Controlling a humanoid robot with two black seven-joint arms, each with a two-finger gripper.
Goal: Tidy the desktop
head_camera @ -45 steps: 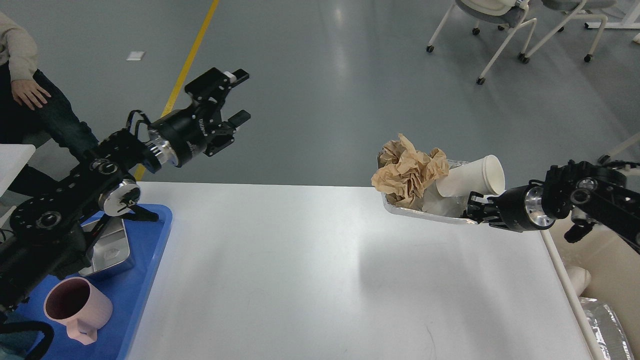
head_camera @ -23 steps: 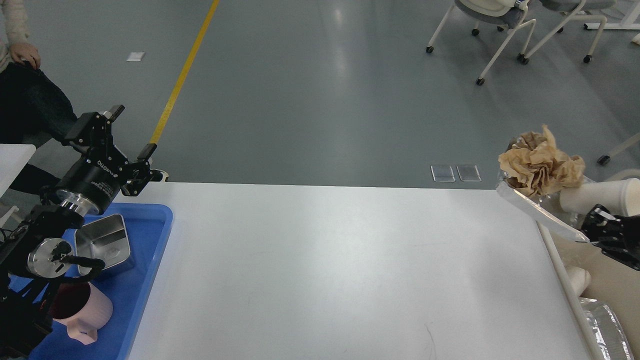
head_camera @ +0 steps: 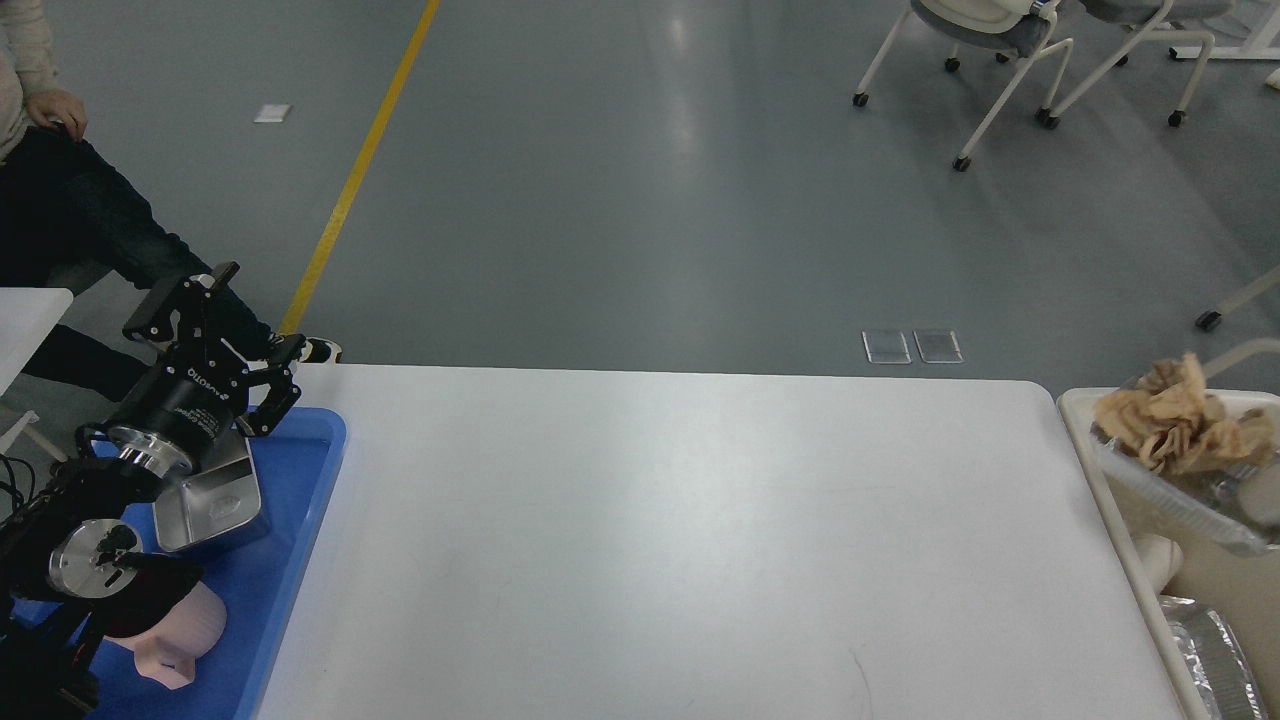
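Observation:
The desktop is a large white tabletop with nothing lying on its middle. My left gripper is open and empty, raised over the far end of the blue tray, just above the metal box. A foil tray with crumpled brown paper is dropping, tilted, into the cream-coloured bin off the desktop's right edge. My right gripper is out of view.
A pink mug stands on the blue tray, partly behind my left arm. The bin holds a white paper cup and more foil. A person sits at the far left. Chairs stand at the back right.
The foil tray with the brown paper went right and down toward the bin, and my right arm left the view. My left gripper swung left and sank toward the blue tray.

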